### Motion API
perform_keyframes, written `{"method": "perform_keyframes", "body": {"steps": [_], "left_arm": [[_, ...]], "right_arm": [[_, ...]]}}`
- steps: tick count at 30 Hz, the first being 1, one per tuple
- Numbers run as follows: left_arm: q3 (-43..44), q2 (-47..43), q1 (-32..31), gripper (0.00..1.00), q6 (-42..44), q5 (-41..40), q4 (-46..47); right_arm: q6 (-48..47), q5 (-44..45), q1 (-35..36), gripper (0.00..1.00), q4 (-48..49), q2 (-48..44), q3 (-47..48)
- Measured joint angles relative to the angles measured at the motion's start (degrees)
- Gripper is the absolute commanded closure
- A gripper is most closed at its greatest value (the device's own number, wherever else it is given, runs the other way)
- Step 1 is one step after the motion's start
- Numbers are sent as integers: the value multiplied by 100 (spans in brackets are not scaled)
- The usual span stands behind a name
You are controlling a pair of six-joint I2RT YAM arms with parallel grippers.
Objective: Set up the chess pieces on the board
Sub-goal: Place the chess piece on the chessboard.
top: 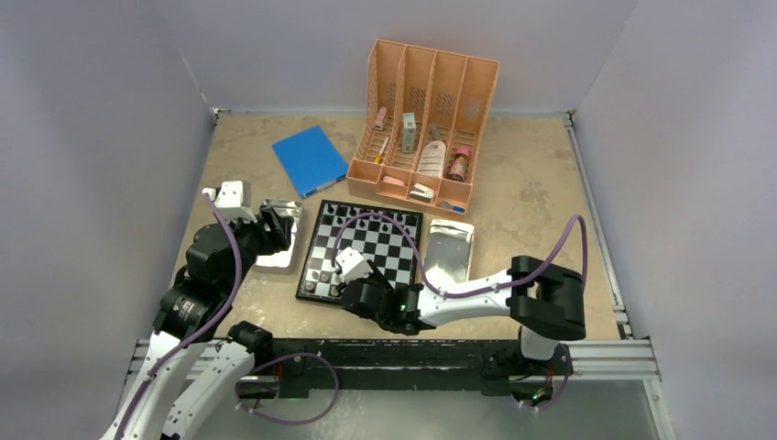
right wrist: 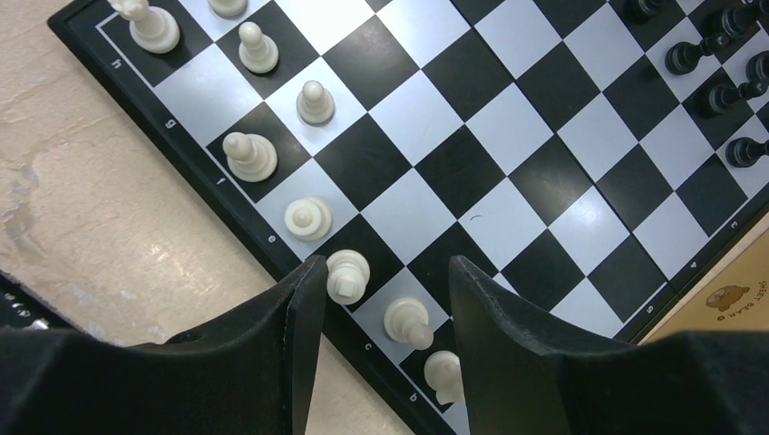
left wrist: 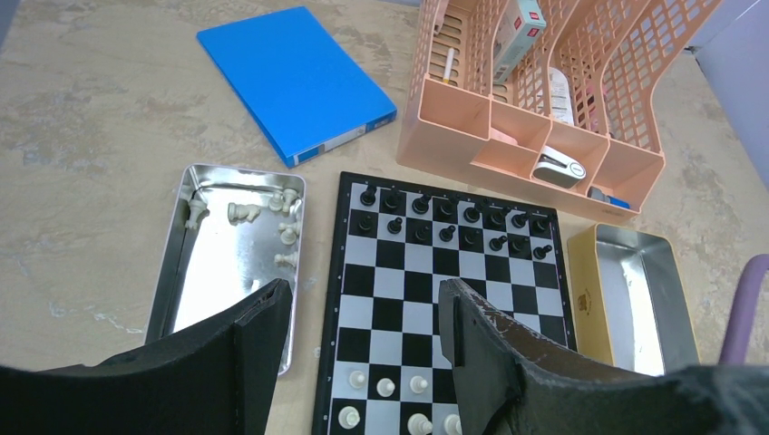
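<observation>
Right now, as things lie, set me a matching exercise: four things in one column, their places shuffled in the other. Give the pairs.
Things:
1. blue book
2. black pieces
3. unplaced white pieces
4. peach organizer

Places:
A. in the metal tray left of the board
B. on the board's far rows
C. upright beyond the board
D. flat on the table, left of the organizer

Pairs: 1-D, 2-B, 3-A, 4-C

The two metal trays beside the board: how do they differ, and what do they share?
The left tray holds several white pieces; the right tray shows none. The right tray's outer wall is yellow; the left tray's is silver. Both are shiny rectangles beside the board.
</observation>
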Motion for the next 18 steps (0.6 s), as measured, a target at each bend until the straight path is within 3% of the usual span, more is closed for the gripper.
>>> {"method": "perform_keyframes", "body": {"steps": [18], "left_arm": [[0,0,0,39,0,22,-2]], "right_arm": [[-111,195,0,45,-50,142,111]]}}
